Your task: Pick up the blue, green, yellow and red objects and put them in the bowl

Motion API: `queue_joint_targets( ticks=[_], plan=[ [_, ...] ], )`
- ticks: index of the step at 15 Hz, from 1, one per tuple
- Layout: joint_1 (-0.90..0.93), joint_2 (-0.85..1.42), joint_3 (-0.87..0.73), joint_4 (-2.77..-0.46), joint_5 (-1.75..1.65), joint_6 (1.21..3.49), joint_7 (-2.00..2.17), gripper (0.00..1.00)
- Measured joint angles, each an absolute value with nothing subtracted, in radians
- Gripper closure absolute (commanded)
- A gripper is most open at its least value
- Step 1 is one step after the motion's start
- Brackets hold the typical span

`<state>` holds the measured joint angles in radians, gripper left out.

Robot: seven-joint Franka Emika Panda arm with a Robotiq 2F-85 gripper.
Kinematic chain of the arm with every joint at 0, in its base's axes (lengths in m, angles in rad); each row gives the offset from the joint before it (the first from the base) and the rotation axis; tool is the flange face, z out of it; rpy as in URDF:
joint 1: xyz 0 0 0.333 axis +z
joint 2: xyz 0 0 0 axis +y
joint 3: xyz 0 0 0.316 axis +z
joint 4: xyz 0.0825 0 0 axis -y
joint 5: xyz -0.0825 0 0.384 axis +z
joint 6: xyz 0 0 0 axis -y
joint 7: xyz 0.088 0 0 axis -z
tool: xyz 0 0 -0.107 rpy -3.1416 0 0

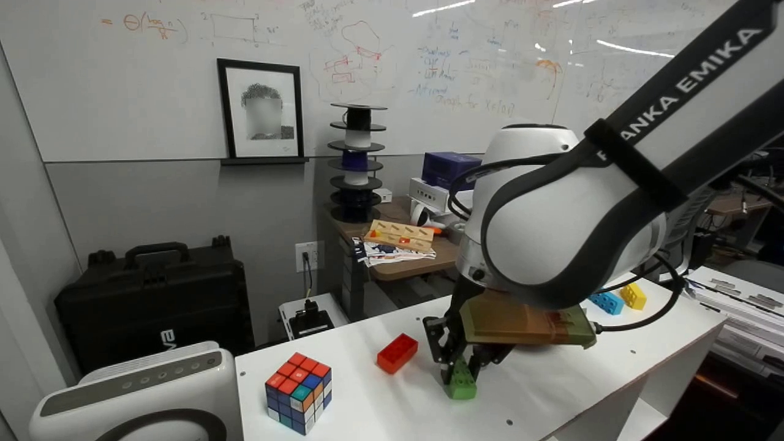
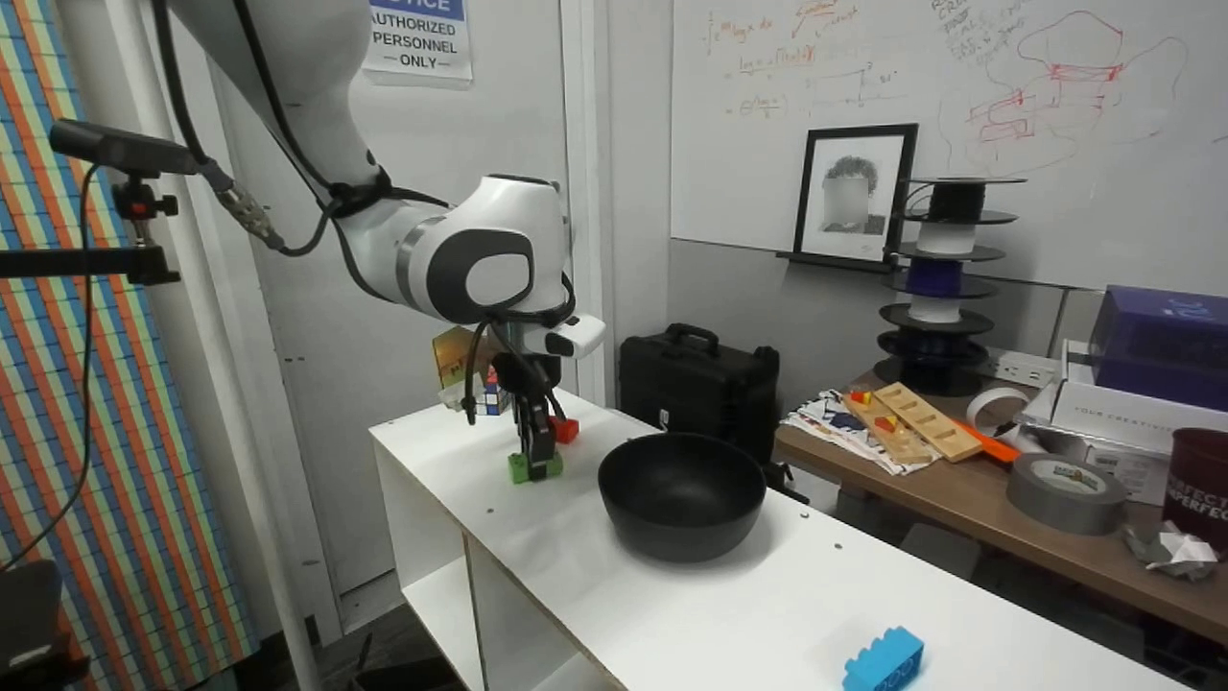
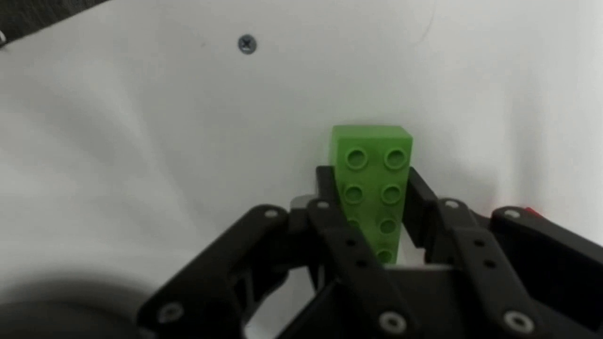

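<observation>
– What have the fingers point(image 3: 420, 207) got?
– The green block point(image 3: 371, 183), pinched by its long sides, long axis running between them, studs facing the wrist view, one end jutting past the tips
– Beside them?
– Red block point(image 1: 397, 353) one side, black bowl point(image 2: 683, 499) the other

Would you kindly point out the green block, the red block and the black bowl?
Green block point(image 3: 373, 176): in the wrist view, on its studded face.
Red block point(image 1: 397, 350): in an exterior view, on its upper face.
Black bowl point(image 2: 683, 539): in an exterior view, on its outer wall.
</observation>
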<state>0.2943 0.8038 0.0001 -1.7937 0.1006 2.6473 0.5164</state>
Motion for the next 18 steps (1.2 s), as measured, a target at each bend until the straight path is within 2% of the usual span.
queue_joint_targets(
  ticks=[9,13,17,18],
  plan=[
    [0.334,0.586,-0.132,-1.913,0.086,2.646,0.589,0.89],
    [0.264,0.505,-0.165,-1.974,0.081,2.661,0.586,0.89],
    [0.165,0.53,-0.16,-1.959,0.081,2.661,0.557,0.89],
    [0.156,0.545,-0.158,-1.944,0.081,2.657,0.555,0.39]
  ],
)
